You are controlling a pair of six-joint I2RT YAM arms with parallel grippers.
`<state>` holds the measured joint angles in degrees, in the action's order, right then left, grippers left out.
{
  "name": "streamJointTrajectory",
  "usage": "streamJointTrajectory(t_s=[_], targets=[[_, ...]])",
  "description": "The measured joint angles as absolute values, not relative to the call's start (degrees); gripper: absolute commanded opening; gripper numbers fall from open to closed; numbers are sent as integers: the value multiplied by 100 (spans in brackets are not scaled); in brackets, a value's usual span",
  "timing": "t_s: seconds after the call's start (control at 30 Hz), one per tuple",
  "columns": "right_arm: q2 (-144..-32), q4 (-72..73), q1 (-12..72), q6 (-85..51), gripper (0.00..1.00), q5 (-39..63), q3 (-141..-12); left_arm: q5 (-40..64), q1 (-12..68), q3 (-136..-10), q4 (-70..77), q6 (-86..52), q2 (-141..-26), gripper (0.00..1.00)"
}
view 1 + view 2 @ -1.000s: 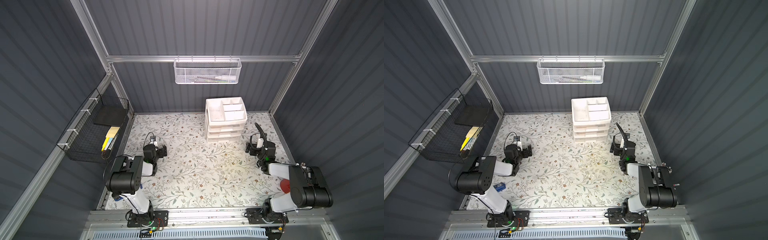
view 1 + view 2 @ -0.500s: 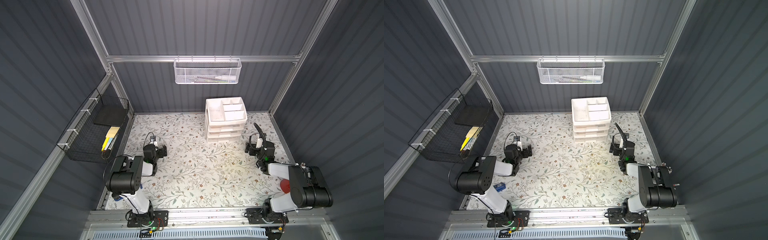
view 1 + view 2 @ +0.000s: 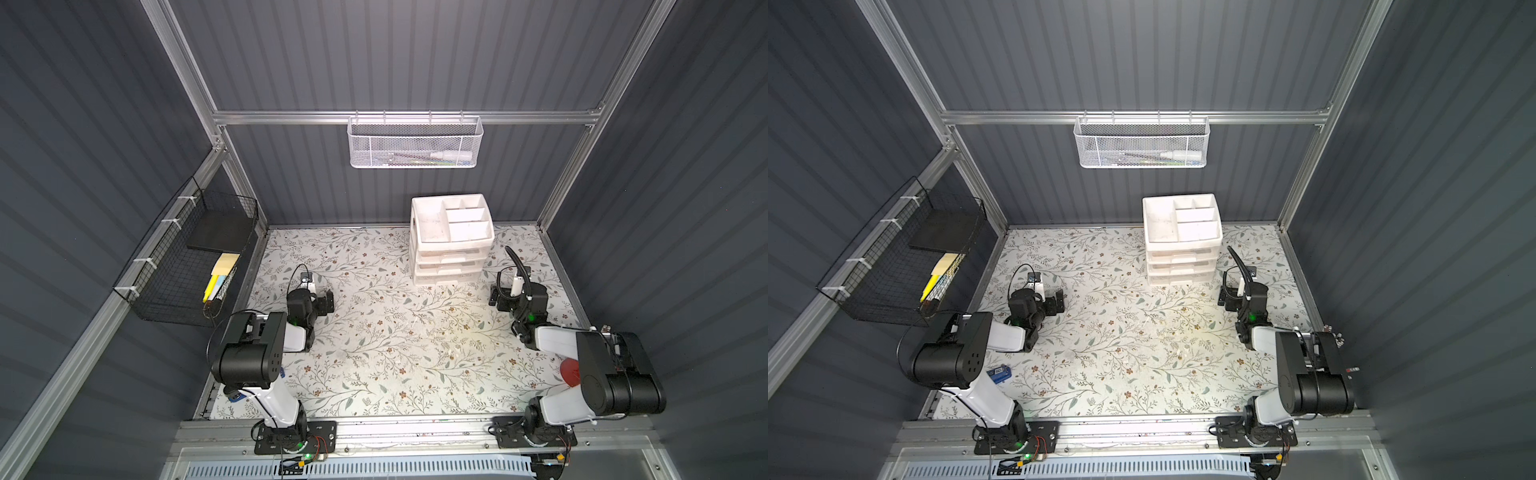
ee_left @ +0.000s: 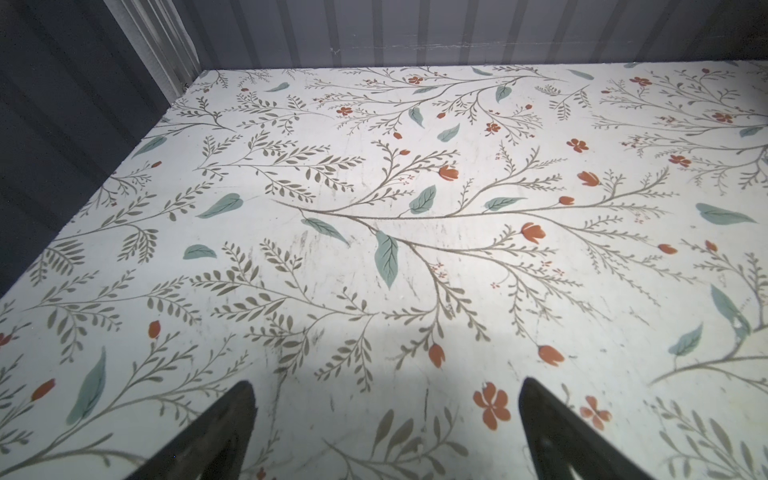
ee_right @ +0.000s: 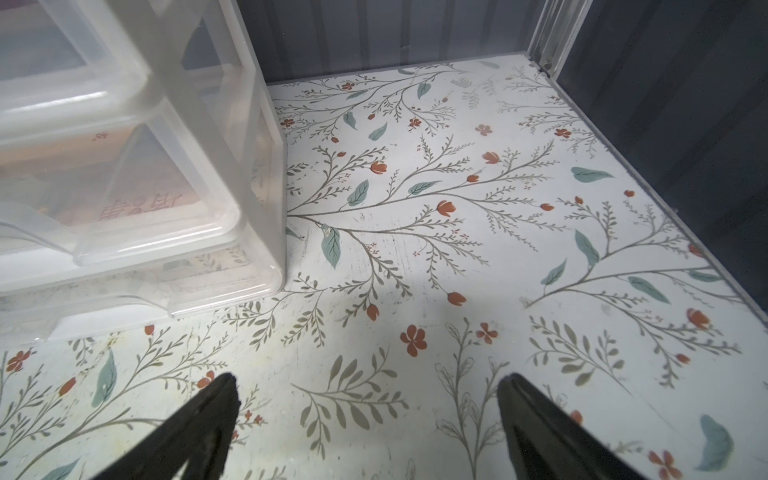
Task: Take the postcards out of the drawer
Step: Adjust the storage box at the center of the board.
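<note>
The white translucent drawer unit [image 3: 451,253] [image 3: 1181,253] stands at the back of the floral table with its drawers shut. In the right wrist view its corner [image 5: 257,174] is close by. Through the middle drawer's front a pale peach-pink postcard [image 5: 141,203] with dark red lettering shows dimly; the other postcards are hidden. My right gripper [image 5: 365,384] [image 3: 494,297] is open and empty, low over the table just right of the unit's front. My left gripper [image 4: 384,388] [image 3: 328,301] is open and empty over bare table at the left.
A black wire basket [image 3: 187,266] holding yellow sticky-note pads hangs on the left wall. On the back wall hangs a white mesh basket [image 3: 415,143] with pens. A small blue object [image 3: 999,374] lies by the left arm's base, a red thing [image 3: 569,372] by the right arm.
</note>
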<state>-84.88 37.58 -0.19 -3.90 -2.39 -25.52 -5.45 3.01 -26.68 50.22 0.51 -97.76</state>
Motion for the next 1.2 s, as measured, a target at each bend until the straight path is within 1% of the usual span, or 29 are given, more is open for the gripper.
streamJointTrajectory(t_s=[0.47, 0.53, 0.63, 0.8, 0.9, 1.0, 1.13, 1.2], targets=[[-8488, 3743, -5, -360, 99, -419, -2552, -425, 301, -2670, 5009, 137, -9769, 100], [-8477, 3728, -3, -362, 99, -545, -2552, -377, 303, -2720, 4781, 180, -9686, 100], [-8287, 3409, -3, -395, 99, -670, -2589, -408, 377, -2834, 4307, 246, -9306, 100], [-7793, 2749, -5, -427, 99, -878, -2980, -779, 753, -2917, 3809, 283, -8239, 100], [-7393, 2342, 1, -425, 99, -963, -3203, -1015, 1037, -3358, 3118, 281, -7824, 100], [-6853, 1881, 3, -447, 99, -1131, -3404, -1144, 1205, -4167, 2171, 165, -7625, 100], [-6333, 1391, 5, -598, 99, -1245, -3837, -1125, 1245, -5151, 1308, -51, -7446, 100], [-6189, 1175, 8, -698, 96, -1210, -4112, -1004, 1267, -5441, 1081, -165, -7297, 100]])
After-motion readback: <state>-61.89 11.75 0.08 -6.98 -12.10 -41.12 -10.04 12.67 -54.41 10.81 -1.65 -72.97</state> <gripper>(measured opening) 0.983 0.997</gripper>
